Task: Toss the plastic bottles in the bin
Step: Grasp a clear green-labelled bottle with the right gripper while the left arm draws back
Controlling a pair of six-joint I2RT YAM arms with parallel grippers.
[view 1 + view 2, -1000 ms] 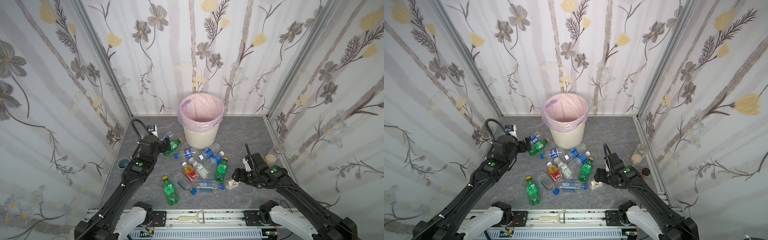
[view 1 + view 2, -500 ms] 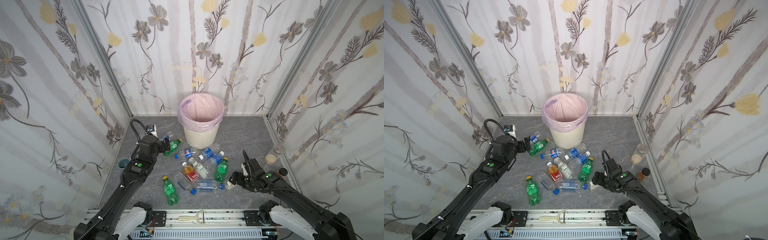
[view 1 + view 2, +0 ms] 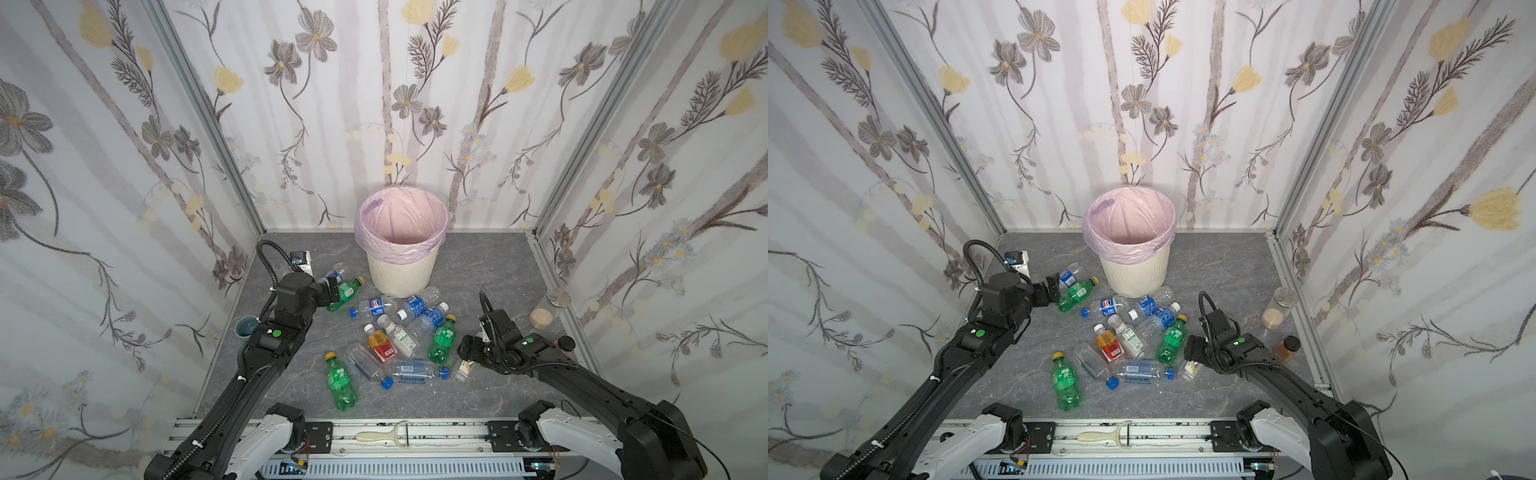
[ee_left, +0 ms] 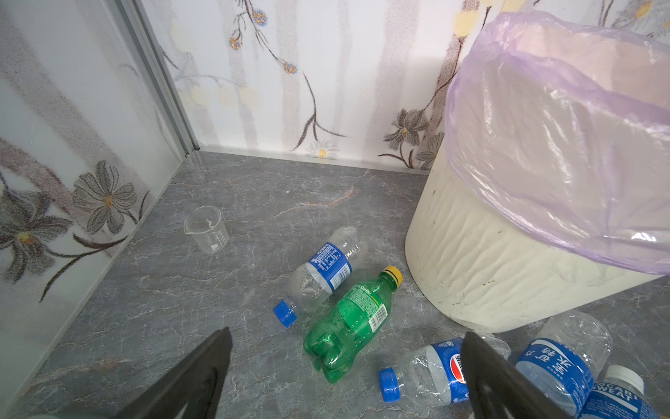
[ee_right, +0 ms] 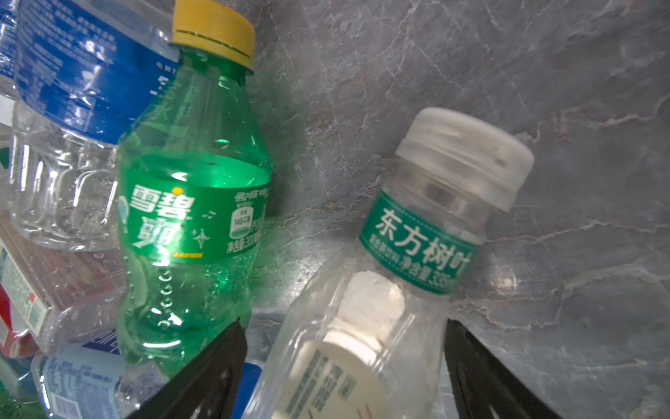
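Beside bin (image 3: 401, 266): bottles (image 3: 395, 336) crowded | right gripper (image 5: 344, 362) perhaps touching clear bottle (image 5: 380, 319)

Cream bin (image 3: 402, 270), pink liner; floral walls (image 3: 415, 104)

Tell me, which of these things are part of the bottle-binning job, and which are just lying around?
Part of the job:
- plastic bottles
- bin

Just lying about:
- glass beaker
- small grey cup
- brown jar
- peeler
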